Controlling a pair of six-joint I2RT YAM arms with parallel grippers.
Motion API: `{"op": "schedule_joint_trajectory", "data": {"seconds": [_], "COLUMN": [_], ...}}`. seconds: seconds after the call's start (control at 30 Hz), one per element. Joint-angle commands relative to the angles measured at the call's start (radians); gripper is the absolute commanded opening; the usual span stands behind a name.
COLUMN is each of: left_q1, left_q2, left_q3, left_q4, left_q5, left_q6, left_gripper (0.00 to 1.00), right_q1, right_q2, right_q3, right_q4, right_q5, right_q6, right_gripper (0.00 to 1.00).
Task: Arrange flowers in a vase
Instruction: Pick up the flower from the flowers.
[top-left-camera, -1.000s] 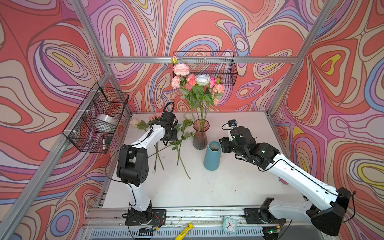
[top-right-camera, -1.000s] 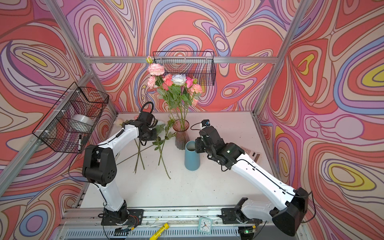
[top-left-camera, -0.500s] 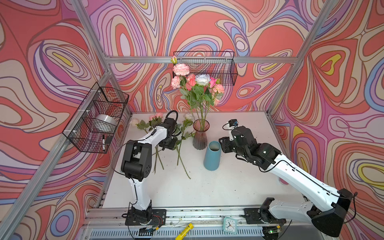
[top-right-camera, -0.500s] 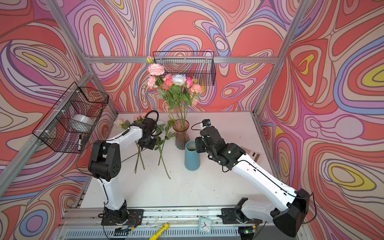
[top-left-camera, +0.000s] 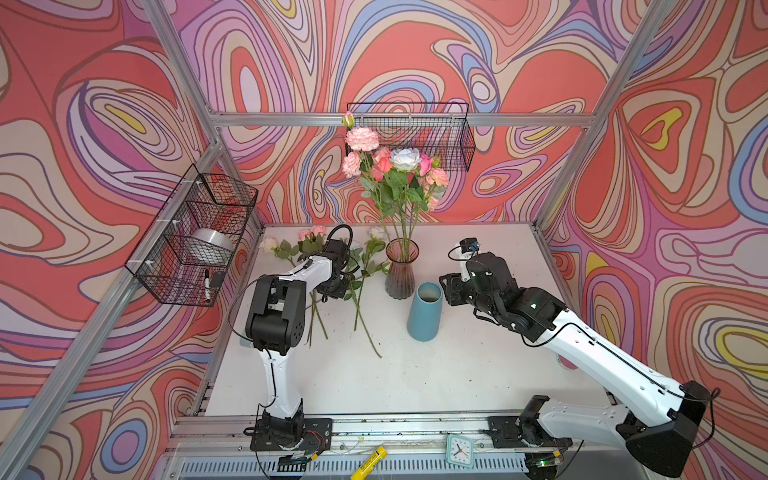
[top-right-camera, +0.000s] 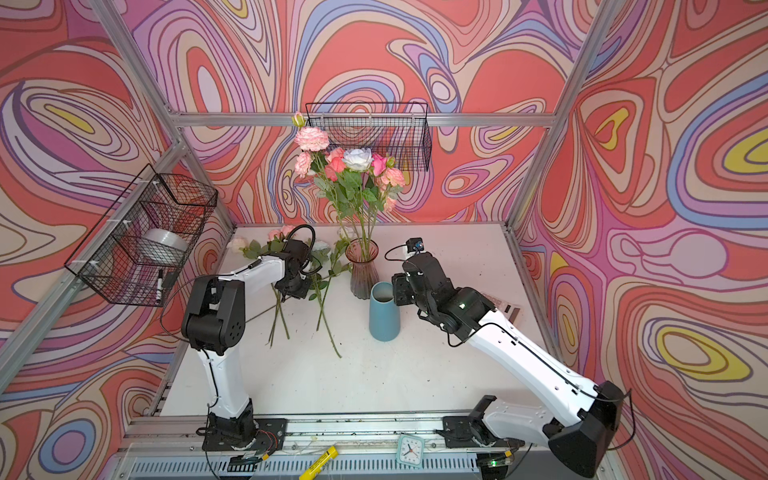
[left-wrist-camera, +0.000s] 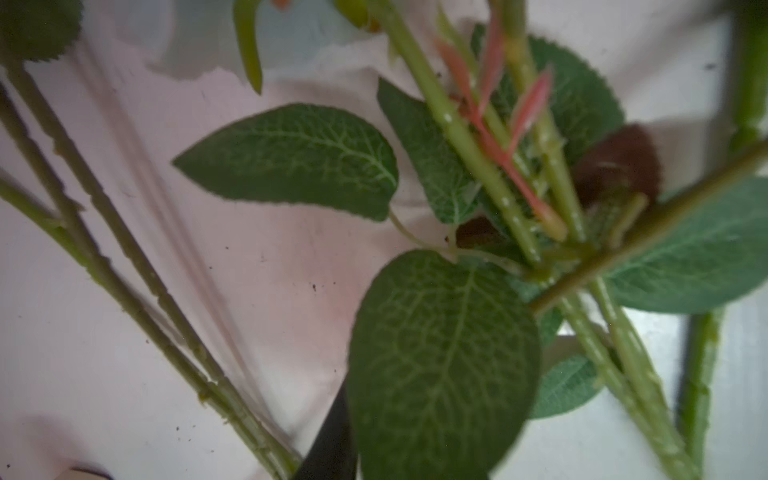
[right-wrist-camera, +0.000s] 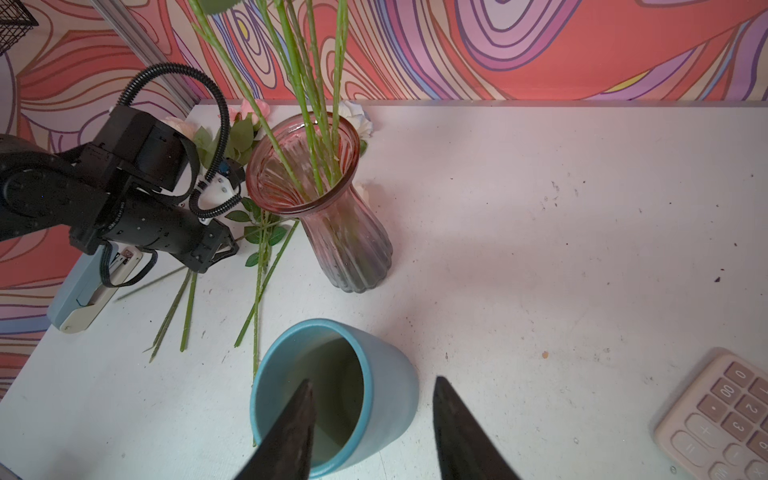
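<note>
Several flowers (top-left-camera: 395, 170) stand in a pink ribbed glass vase (top-left-camera: 401, 274) at the back middle of the table; their stems (right-wrist-camera: 307, 104) show in the right wrist view. More flowers (top-left-camera: 361, 286) lie flat on the table to its left. My left gripper (top-left-camera: 334, 291) is down among these lying stems (left-wrist-camera: 478, 166). Only one of its dark fingers (left-wrist-camera: 332, 436) shows, and a leaf (left-wrist-camera: 444, 365) covers the rest. An empty blue vase (top-left-camera: 424, 311) stands in front of the glass vase. My right gripper (right-wrist-camera: 374, 380) is open at its rim, one finger over the mouth and one outside.
A wire basket (top-left-camera: 195, 237) with a tape roll and a marker hangs on the left wall, and another basket (top-left-camera: 411, 133) on the back wall. A calculator (right-wrist-camera: 723, 415) lies right of the blue vase, a stapler (right-wrist-camera: 87, 291) at the table's left edge. A small clock (top-left-camera: 459, 449) sits on the front rail.
My left gripper has come forward and down from near the blooms onto the middle of the lying stems. The right gripper has stayed by the blue vase, its jaws a little wider.
</note>
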Motion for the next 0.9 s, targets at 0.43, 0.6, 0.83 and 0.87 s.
{"op": "schedule_joint_trajectory", "data": {"seconds": [0.43,0.6,0.83,0.87], "left_q1": [0.001,-0.027,-0.113,-0.118], "left_q2": [-0.353,-0.641,-1.275,-1.34], "left_q3": [-0.059,-0.21,-0.508,-0.541], "left_q4": [-0.156,-0.12,0.304,0.378], "left_q5": [0.145,0.188,0.29,0.312], "left_q6": [-0.174,-0.291,-0.419,-0.445], "left_gripper": [0.04,0.0,0.0,0.0], "right_q1": [0.006,0.006,0.006,0.005], "right_q2": [-0.033,-0.051,-0.111,-0.125], "right_q3": [-0.035,-0.044,-0.08,-0.094], "right_q4": [0.054,0.054,0.074,0.086], "right_q5": [-0.044,-0.049,0.004,0.014], "right_q6": [0.019,0.02,0.023,0.027], "right_gripper": [0.46,0.46,0.45,0.45]}}
